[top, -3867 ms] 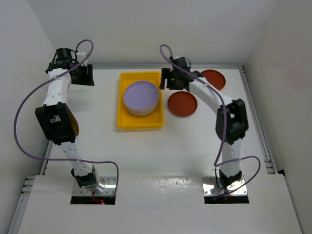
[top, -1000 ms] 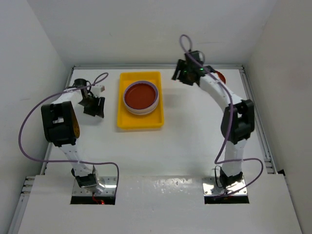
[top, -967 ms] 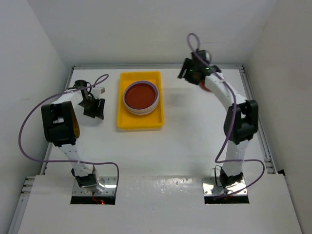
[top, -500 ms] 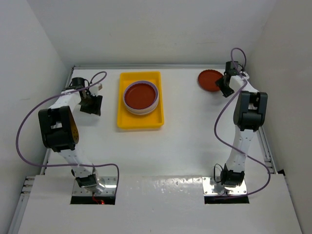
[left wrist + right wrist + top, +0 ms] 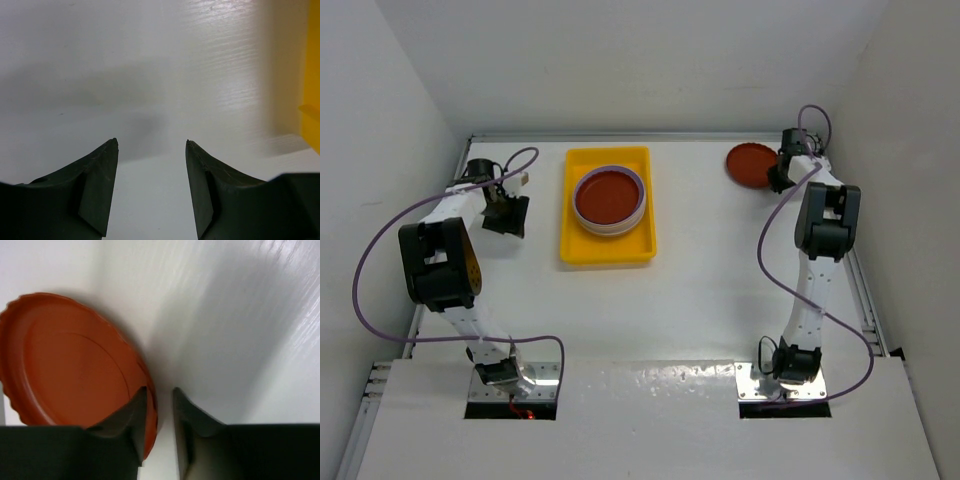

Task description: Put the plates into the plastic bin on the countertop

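White surface (image 5: 720, 290), walled on three sides by white panels (image 5: 650, 60). Two white-and-black arms rise from the near edge: the left arm (image 5: 438, 262) reaches up along the left edge, and the right arm (image 5: 825, 222) stretches along the right edge to the far right corner. Yellow bin (image 5: 607, 258) lies flat, left of centre and close to the far edge, with its long side running near to far. In the far half of the bin sits a stack of plates (image 5: 609, 198); the top one is dark red, with a purple rim showing round it and a paler edge below. The exact count of the stack cannot be read. A single dark red plate (image 5: 747, 164) lies on the surface near the far right corner, well apart from the bin; the wrist view shows its scalloped rim (image 5: 75, 365). Left tool (image 5: 150, 150) is by the left edge, beside the bin but apart from it. Its jaws are spread, with nothing between them and only bare surface below. A strip of yellow shows at the right margin of its view. Right tool (image 5: 159, 390) is at the right side of the single plate. Its jaws are drawn close and straddle the rim, one finger (image 5: 135, 415) over the plate and the other outside it. They do not pinch the rim yet.
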Tool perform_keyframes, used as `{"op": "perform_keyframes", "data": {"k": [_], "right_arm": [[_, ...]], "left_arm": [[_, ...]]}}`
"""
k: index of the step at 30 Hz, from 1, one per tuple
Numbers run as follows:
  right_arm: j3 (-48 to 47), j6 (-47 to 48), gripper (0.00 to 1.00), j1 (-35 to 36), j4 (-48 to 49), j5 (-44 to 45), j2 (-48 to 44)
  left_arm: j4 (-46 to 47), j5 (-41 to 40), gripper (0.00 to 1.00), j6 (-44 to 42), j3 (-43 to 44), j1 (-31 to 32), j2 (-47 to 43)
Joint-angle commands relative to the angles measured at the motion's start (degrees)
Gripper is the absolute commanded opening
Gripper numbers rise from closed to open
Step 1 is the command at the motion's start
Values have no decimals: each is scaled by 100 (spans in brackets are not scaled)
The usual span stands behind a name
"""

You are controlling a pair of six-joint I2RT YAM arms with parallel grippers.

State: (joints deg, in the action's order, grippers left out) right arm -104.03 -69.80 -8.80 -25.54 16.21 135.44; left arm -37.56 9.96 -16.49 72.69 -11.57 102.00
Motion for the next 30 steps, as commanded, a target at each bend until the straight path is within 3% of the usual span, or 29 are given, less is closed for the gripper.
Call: {"op": "perform_keyframes", "data": {"k": [1,3,4,7,12,16,20,25,30], "right_arm": [[-12,-236,20,27,-126,-56,176],[14,-245,11,36,-188,5,185],[32,-253,0,36,-214,23,194],[225,-113,0,36,-5,-47,1],[734,1064,0,334,646,-162,-754],[1505,1451,0,616,1338,-13,-2175],[2115,1662,0,1097,2044,-240,-2979],[1475,2442,0,2255,1403,-775,-2814],[-484,3436,0,3260,60,-830,-1620]], "left_arm": [[65,-82,59,-65,44,-29,-180],[65,-143,59,-117,44,-29,-180],[65,-143,59,-117,44,-29,-180],[65,-143,59,-117,44,-29,-180],[65,-20,59,-65,167,-29,-180],[65,33,59,-65,369,-29,-5],[65,146,59,40,615,-29,154],[65,217,59,41,747,-29,207],[65,217,59,41,747,-29,259]]}}
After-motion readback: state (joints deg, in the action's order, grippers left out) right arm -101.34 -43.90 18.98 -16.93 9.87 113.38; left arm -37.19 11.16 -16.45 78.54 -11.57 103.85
